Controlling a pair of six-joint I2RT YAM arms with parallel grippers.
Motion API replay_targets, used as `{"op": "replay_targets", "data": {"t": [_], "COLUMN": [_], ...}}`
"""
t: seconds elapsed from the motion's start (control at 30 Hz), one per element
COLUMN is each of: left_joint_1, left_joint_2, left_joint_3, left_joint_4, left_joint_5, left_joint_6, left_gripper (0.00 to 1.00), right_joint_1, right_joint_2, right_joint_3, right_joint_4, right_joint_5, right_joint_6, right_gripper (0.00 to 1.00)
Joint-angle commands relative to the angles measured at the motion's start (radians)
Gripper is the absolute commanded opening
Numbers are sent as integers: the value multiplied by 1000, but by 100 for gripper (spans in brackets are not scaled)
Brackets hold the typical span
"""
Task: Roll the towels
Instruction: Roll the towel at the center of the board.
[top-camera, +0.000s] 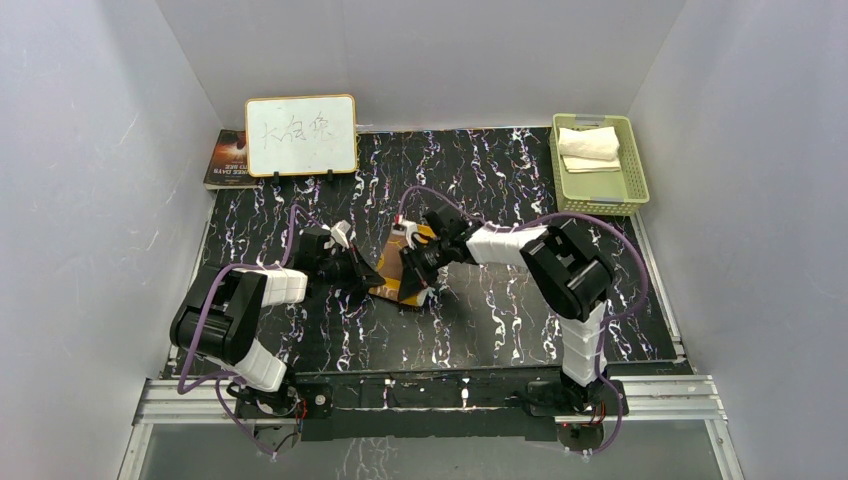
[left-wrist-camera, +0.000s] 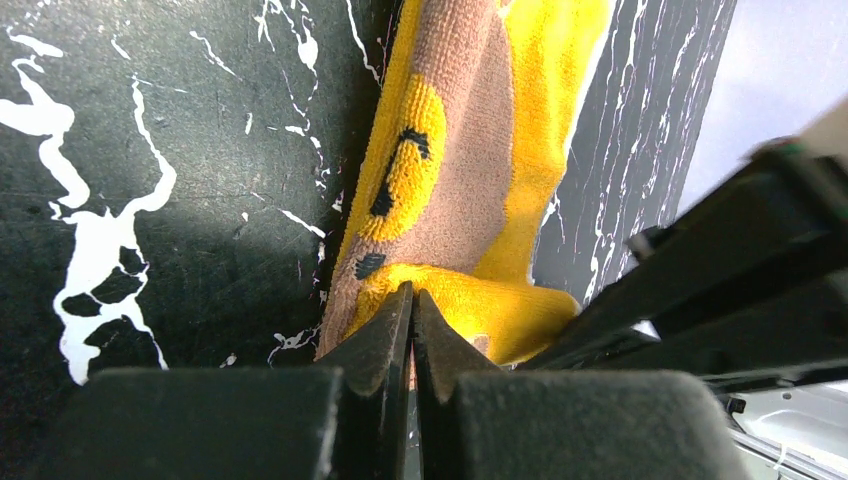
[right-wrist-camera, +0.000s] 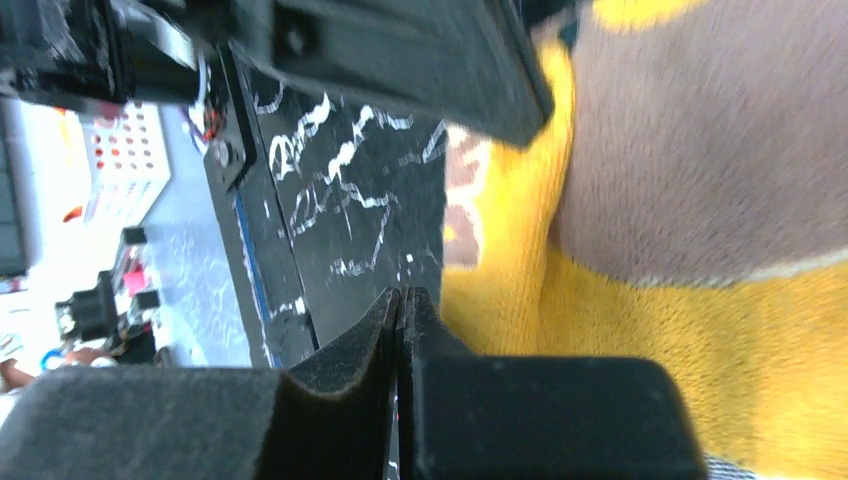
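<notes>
Left gripper (left-wrist-camera: 412, 295) fully closed, tips against folded edge of orange towel (left-wrist-camera: 470, 150), likely pinning it for rolling; right gripper (right-wrist-camera: 403, 297) closed too, beside towel, nothing visibly gripped.

Leans the white-and-black jointed left arm (top-camera: 245, 300) and right arm (top-camera: 565, 270) inward with elbows bent low, and holds the black two-finger left gripper (top-camera: 362, 270) and right gripper (top-camera: 412, 268) near each other, tips facing, both with jaws pressed together.
</notes>
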Motion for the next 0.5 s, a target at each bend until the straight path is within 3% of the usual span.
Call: {"op": "replay_targets", "data": {"t": [0.0, 0.17, 0.33, 0.47], "left_joint_1": [-2, -3, -3, -3], "left_joint_2": [15, 15, 7, 4], "left_joint_3": [-18, -11, -12, -9], "left_joint_4": [-89, -111, -128, -135], "left_joint_5": [-113, -115, -122, -122], "left_joint_6": [54, 70, 83, 87], "left_gripper": [0, 0, 0, 0], "right_joint_1": [-9, -14, -14, 18], "right_joint_2": [46, 110, 57, -42], "right_joint_3": [-57, -73, -29, 39], "right_joint_4": [90, 104, 35, -92], "right_joint_5": [-104, -96, -53, 116], "right_joint_6": [13, 18, -20, -97], "right_gripper": [0, 0, 0, 0]}}
